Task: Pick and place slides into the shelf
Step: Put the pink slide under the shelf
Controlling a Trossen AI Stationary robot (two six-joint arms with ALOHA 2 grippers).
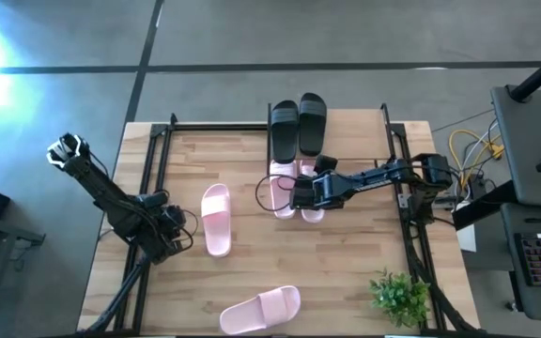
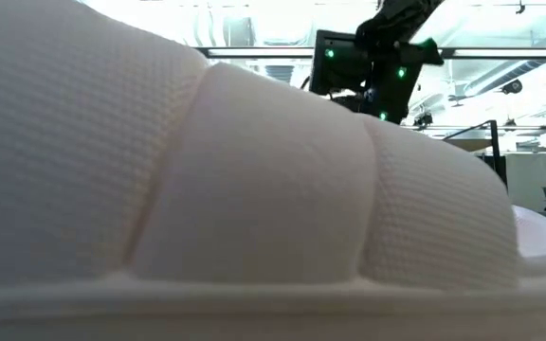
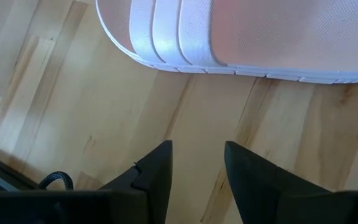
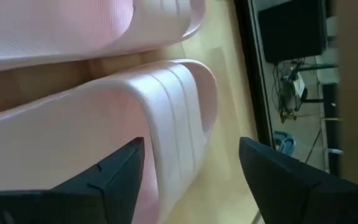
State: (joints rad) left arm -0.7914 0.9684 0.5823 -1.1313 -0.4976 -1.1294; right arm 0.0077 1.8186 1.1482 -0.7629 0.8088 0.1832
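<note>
A wooden table [image 1: 346,272] seen from above, two dark robot arms over it. At the bottom edge, just left of centre, one pink slide [image 1: 260,309] lies crosswise; the low view is almost filled by its white-looking quilted strap. At the lower right stands a small green plant [image 1: 401,295].

Farther up on the left, the left gripper [image 1: 178,231] hangs low over bare wood just beside a second pink slide [image 1: 216,218] that lies lengthwise. Its wrist view shows its fingers [image 3: 159,168] parted by a narrow gap with nothing between them, the slide's edge just beyond the tips.

At centre right, the right gripper [image 1: 301,192] sits over a pair of pink slides [image 1: 310,212] set side by side. In its wrist view the fingers [image 4: 114,171] stand wide apart, straddling the rim of one slide without gripping it.

Farthest back, at top centre, two black slides [image 1: 299,125] lie side by side, on the shelf just beyond the far ends of the pink pair. The thin black bars of the robot's frame run along the table's left, right and far edges.
</note>
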